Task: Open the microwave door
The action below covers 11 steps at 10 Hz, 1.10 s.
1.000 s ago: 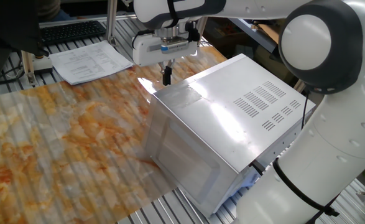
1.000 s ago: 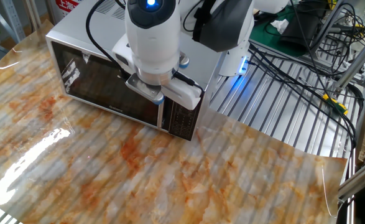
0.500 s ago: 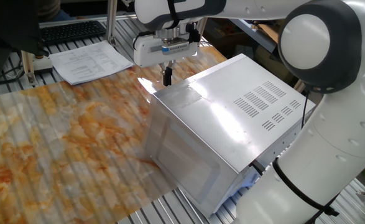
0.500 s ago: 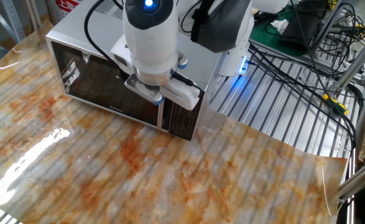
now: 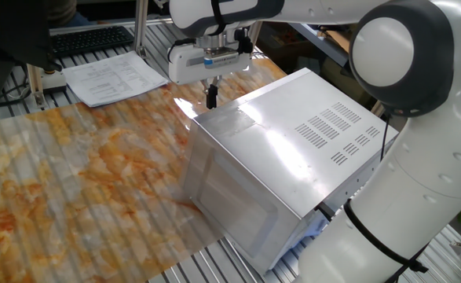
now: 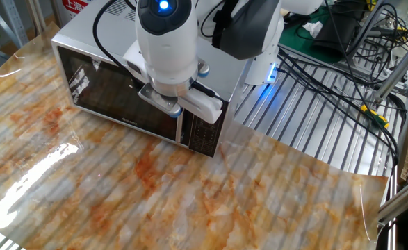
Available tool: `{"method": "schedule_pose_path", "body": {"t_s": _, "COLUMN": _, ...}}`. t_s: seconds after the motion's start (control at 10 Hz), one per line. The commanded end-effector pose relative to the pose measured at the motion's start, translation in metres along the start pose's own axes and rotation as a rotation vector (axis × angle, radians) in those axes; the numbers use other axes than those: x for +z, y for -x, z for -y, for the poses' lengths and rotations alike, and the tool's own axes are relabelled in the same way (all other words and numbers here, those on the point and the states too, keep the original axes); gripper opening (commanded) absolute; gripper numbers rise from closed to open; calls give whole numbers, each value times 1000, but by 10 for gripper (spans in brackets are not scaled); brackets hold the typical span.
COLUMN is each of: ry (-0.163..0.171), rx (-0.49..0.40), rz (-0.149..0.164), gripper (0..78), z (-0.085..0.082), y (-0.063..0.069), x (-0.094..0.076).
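Note:
The microwave point(image 5: 293, 141) is a silver-white box with vent slots in its top, standing on the marbled table cover. In the other fixed view the microwave point(image 6: 85, 31) shows its front. The microwave door point(image 6: 113, 97), with a dark window, lies flush with the front and is closed. The door faces away in the one fixed view. My gripper point(image 5: 210, 98) hangs just beyond the box's far corner with its two dark fingers together, holding nothing I can see. In the other fixed view my wrist hides the fingers, in front of the door's right edge beside the control panel point(image 6: 207, 132).
A stack of papers point(image 5: 112, 79) and a keyboard point(image 5: 89, 38) lie beyond the table cover point(image 5: 81, 181). Cables point(image 6: 329, 76) run over the slatted metal surface to the right of the microwave. My arm's base stands behind the box.
My wrist has shifted very slightly to the left in the other fixed view. The door stays closed.

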<state>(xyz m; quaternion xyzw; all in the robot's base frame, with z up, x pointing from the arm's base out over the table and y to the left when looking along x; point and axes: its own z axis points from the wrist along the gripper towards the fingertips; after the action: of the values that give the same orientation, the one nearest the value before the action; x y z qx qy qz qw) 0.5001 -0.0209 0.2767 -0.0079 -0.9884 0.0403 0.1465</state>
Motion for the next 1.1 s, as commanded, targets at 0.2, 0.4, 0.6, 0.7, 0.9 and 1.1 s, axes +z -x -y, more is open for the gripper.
{"method": "schedule_pose_path", "body": {"t_s": 0.2, "ry": 1, "rx": -1, "rz": 2, "gripper": 774, "z": 0, "y": 0, "x": -1}}
{"method": "schedule_pose_path", "body": {"t_s": 0.4, "ry": 1, "rx": -1, "rz": 2, "gripper": 774, "z": 0, "y": 0, "x": -1}}
{"method": "schedule_pose_path", "body": {"t_s": 0.6, "ry": 1, "rx": -1, "rz": 2, "gripper": 774, "z": 0, "y": 0, "x": -1}}
{"method": "schedule_pose_path", "body": {"t_s": 0.7, "ry": 1, "rx": -1, "rz": 2, "gripper": 774, "z": 0, "y": 0, "x": -1}}
{"method": "schedule_pose_path", "body": {"t_s": 0.9, "ry": 1, "rx": -1, "rz": 2, "gripper": 774, "z": 0, "y": 0, "x": -1}}
{"method": "schedule_pose_path", "body": {"t_s": 1.1, "ry": 1, "rx": -1, "rz": 2, "gripper": 774, "z": 0, "y": 0, "x": -1}}
